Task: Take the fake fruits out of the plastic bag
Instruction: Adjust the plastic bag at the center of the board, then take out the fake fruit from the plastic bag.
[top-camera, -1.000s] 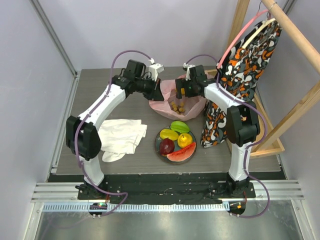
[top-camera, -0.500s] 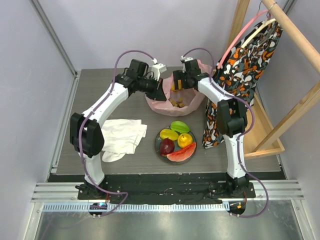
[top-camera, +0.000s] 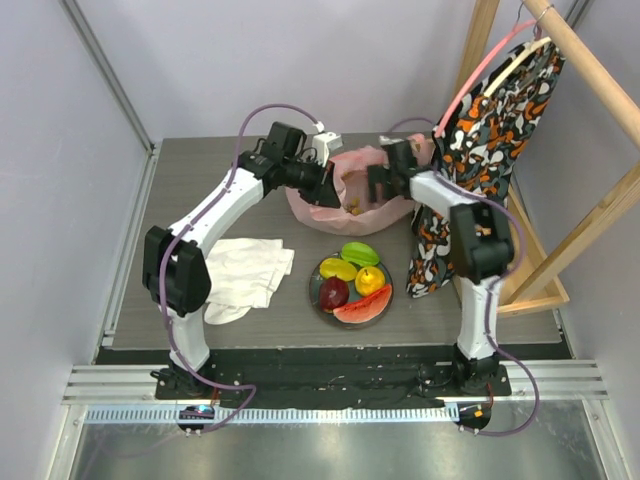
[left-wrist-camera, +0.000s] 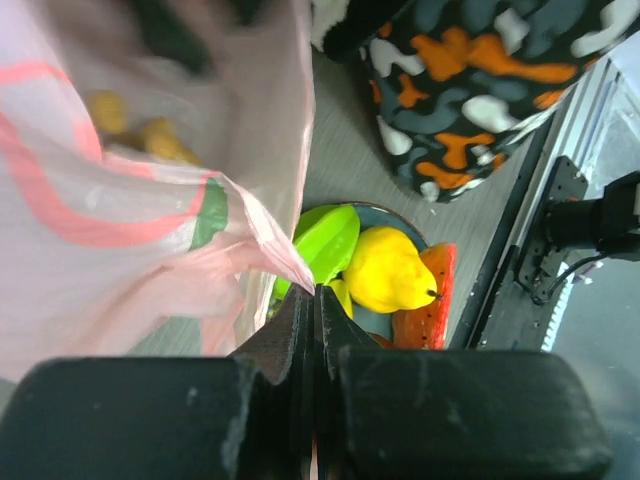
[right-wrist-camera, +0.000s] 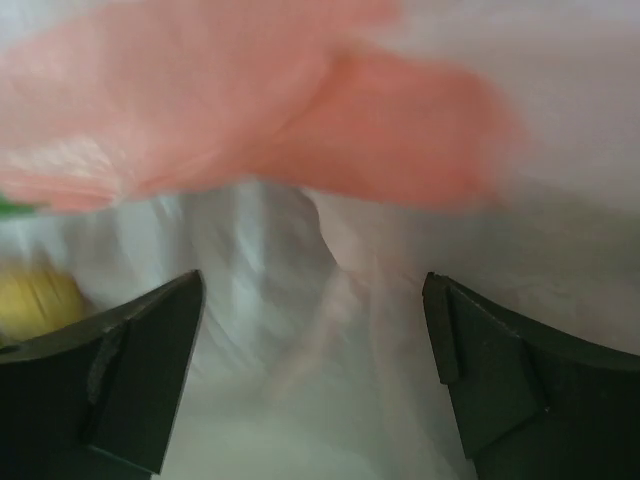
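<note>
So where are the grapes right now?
In the top view, the grapes sit inside the bag at the back centre of the table, just behind the plate.

Wide-apart gripper (right-wrist-camera: 310, 285) inside plastic bag (right-wrist-camera: 300, 130)

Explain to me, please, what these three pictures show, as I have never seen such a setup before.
These are two robot arms bolted to a table, each ending in a two-finger gripper. The wide picture comes from a fixed camera above and behind the arms. The other two come from cameras on the wrists. The left gripper is shut, pinching the edge of the pink plastic bag. The right gripper is open, holds nothing, and sits at the bag's mouth with plastic all around it. Small yellowish grapes lie in the bag. Nearer the arms, a plate carries other fake fruits. A white cloth lies on the left, and patterned fabric hangs on the right.
</note>
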